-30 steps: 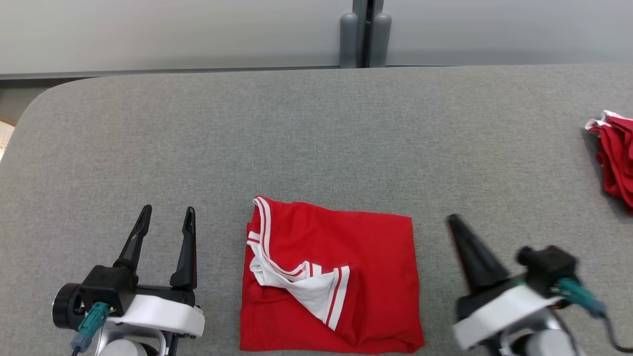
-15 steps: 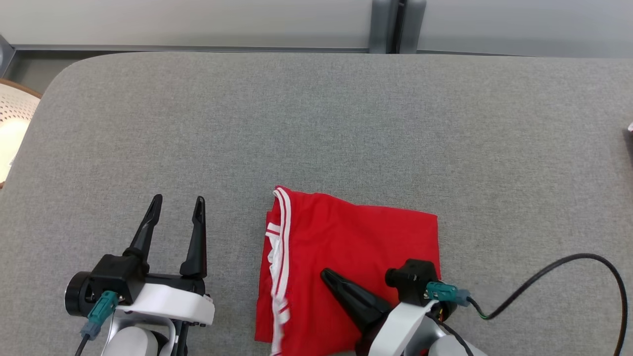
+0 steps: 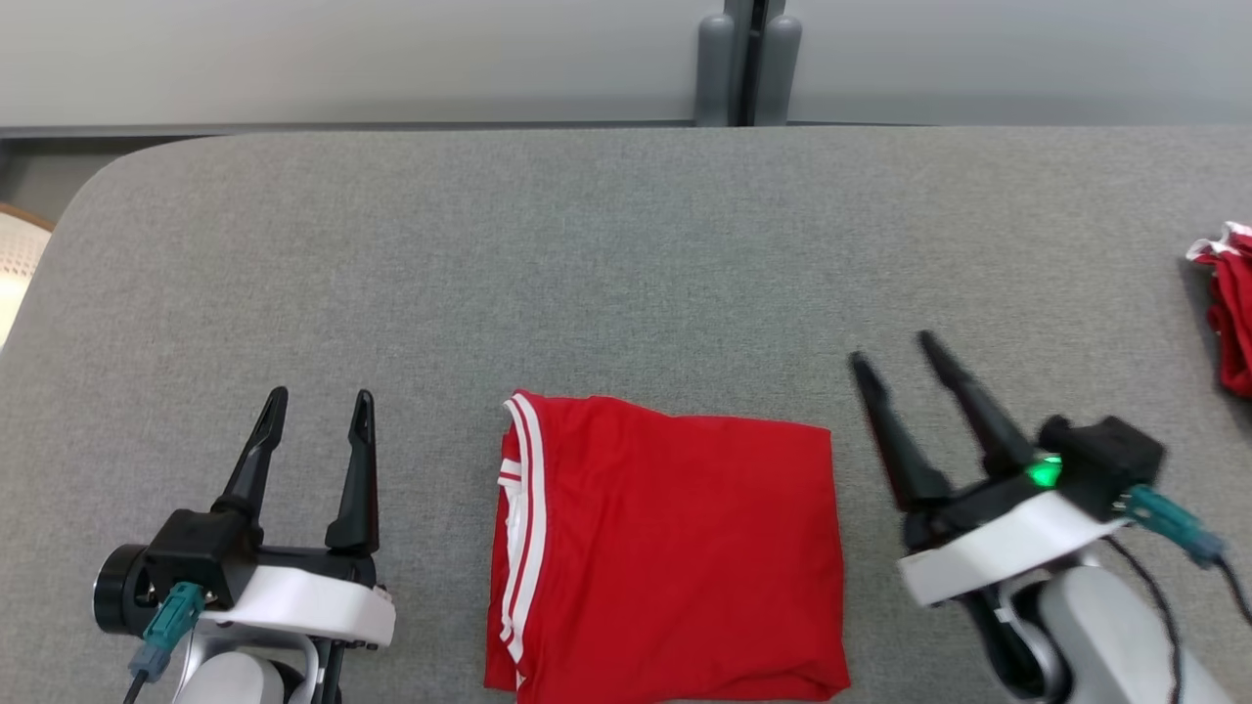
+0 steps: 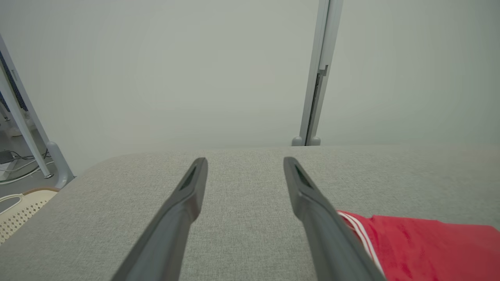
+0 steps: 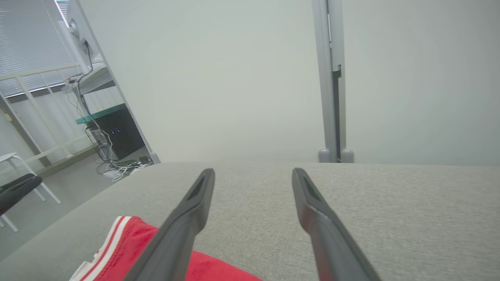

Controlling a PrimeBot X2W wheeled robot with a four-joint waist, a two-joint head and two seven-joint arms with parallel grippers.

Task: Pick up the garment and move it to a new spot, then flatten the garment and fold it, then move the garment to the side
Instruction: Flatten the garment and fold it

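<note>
Since folding looks complete and only the sideways move remains, red garment (image 3: 675, 557) lies flat on table (image 3: 587, 244) between left tool (image 3: 321, 393) and right tool (image 3: 890, 346), both spread, empty, flanking it.

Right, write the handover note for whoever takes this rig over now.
Red garment: folded into a neat rectangle at the near edge of the table, between the grippers.
Left gripper: open, empty, left of it.
Right gripper: open, empty, right of it, not touching.
Done: flattening and folding, by the look of it.
Left: move it to the side. Another red cloth lies at the table's right edge.
</note>
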